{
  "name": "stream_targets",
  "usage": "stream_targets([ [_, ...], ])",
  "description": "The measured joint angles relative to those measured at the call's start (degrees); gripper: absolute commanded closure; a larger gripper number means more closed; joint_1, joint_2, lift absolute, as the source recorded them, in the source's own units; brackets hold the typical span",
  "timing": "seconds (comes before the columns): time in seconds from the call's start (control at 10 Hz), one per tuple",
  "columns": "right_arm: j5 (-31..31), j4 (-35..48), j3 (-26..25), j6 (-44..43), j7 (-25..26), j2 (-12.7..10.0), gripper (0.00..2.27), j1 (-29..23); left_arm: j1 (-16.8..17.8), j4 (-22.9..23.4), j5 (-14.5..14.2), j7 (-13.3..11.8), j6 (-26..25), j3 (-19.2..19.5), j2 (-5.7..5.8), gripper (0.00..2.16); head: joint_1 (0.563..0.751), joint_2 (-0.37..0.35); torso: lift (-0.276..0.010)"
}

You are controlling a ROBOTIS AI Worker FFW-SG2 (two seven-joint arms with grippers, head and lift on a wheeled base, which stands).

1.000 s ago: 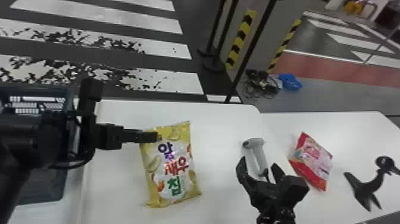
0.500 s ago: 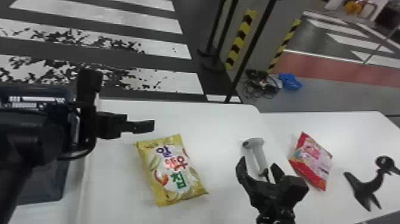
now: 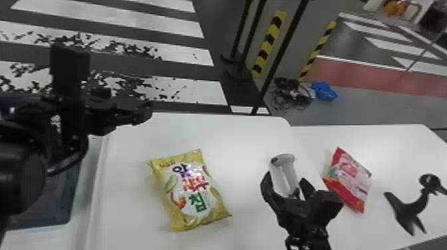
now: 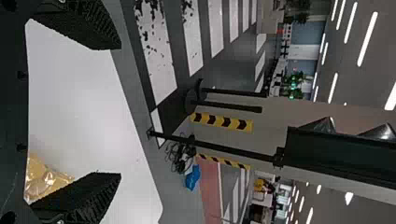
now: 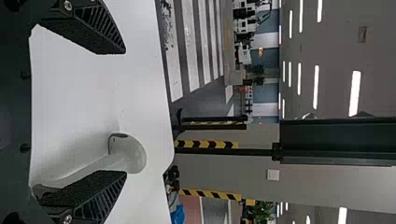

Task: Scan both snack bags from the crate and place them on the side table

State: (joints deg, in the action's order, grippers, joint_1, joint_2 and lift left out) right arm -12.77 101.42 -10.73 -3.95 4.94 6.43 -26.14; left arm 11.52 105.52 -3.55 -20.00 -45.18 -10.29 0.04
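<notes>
With the left jaws spread wide and empty and the right jaws likewise, closing the right pair off-centre could knock the scanner (image 3: 283,160) just ahead of them askew, and a code on the yellow bag's (image 3: 194,196) underside might go unread. Two snack bags count here, the yellow on the worktop (image 3: 128,143) between both pairs, the red bag (image 3: 352,178) right of the right jaws, plus one scanner and one crate (image 3: 61,199).

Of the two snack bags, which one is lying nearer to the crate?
The yellow bag, on the left of the scanner, is nearer to the crate. The red and pink bag lies farther away, on the scanner's right.
</notes>
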Motion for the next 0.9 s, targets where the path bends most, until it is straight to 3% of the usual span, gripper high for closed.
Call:
stream_targets([
  [0.2,-1.53,2.96,0.62,6.11,-2.60,0.37,0.05,0.48,-5.36,4.18,-1.35,-0.17,7.35,5.27,1.93,0.02,0.695,-0.278,-0.095],
  [0.4,-7.13,6.51,-0.38,18.33,-8.70,0.58,0.05,1.12,-11.70,6.09,-3.76,-0.50,18.02,10.57,4.40,0.02,0.695,-0.194,-0.095],
  [0.5,-10.12,8.87,-1.68,27.03,-11.13,0.59,0.05,1.53,-15.52,6.89,-5.38,-0.54,24.64,13.16,5.00,0.02,0.695,-0.156,-0.095],
  [0.6,-12.32,10.94,-3.08,34.92,-12.97,0.61,0.05,1.95,-19.11,8.10,-6.75,-0.25,29.30,15.33,5.17,0.02,0.695,-0.119,-0.095],
  [0.9,-17.35,14.73,-8.06,62.68,-16.56,0.58,0.05,4.04,-29.50,12.53,-8.06,0.06,36.24,19.65,4.99,0.02,0.695,-0.052,-0.095],
])
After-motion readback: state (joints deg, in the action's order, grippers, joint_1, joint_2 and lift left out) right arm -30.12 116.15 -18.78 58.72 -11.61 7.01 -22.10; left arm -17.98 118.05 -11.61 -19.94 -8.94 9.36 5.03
